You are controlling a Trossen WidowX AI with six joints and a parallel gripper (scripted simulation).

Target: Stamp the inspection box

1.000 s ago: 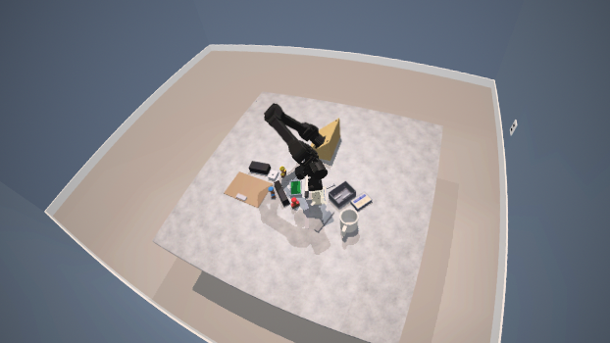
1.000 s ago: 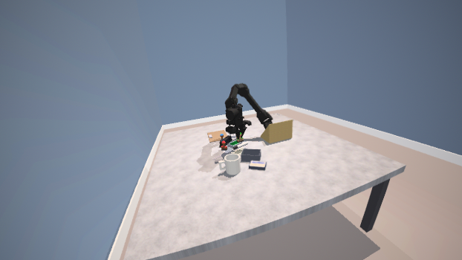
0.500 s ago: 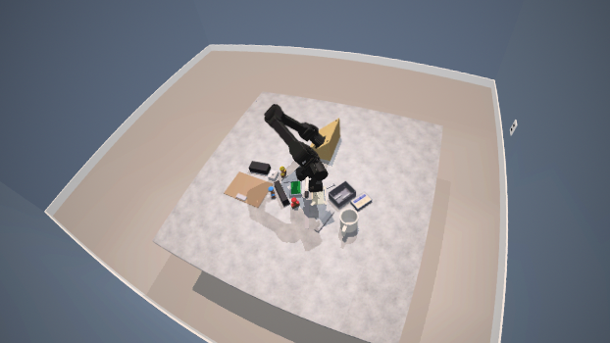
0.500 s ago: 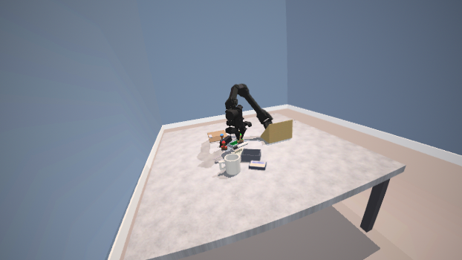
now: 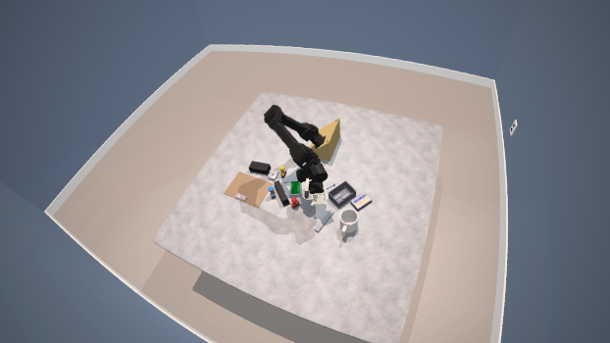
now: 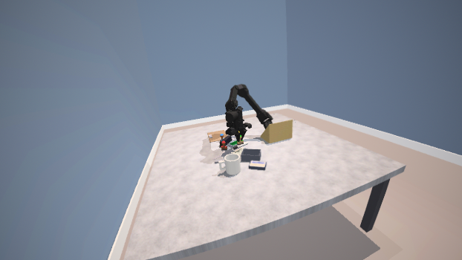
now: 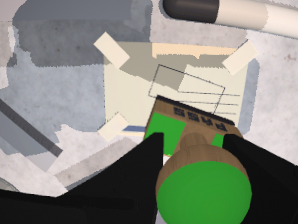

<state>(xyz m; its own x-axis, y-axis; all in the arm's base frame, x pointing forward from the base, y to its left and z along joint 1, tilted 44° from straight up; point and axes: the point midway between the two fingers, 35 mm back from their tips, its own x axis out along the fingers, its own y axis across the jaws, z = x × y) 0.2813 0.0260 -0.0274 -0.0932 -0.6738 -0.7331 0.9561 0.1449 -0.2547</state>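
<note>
My gripper (image 7: 193,143) (image 6: 241,139) is shut on the PASS stamp (image 7: 204,192), a wooden block with green patches and a round green-topped knob. The lettering on its side reads PASS. The cream card (image 7: 120,100) (image 5: 319,199) lies taped at its corners beneath it. The thin-lined inspection box (image 7: 192,76) is just ahead of the block's front edge in the wrist view; its lower right part is close to or behind the block. No print shows in the visible part. The stamp's inked face and any gap to the card are hidden. The green pad (image 5: 295,187) lies beside the card.
A marker (image 7: 240,12) lies beside the card. Red (image 5: 294,202), blue (image 5: 271,191) and yellow (image 5: 282,171) stamps stand near the pad. A mug (image 5: 348,220) (image 6: 232,165), a dark tray (image 5: 334,202), a small box (image 5: 361,201) and a yellow wedge (image 5: 330,142) (image 6: 280,131) stand around.
</note>
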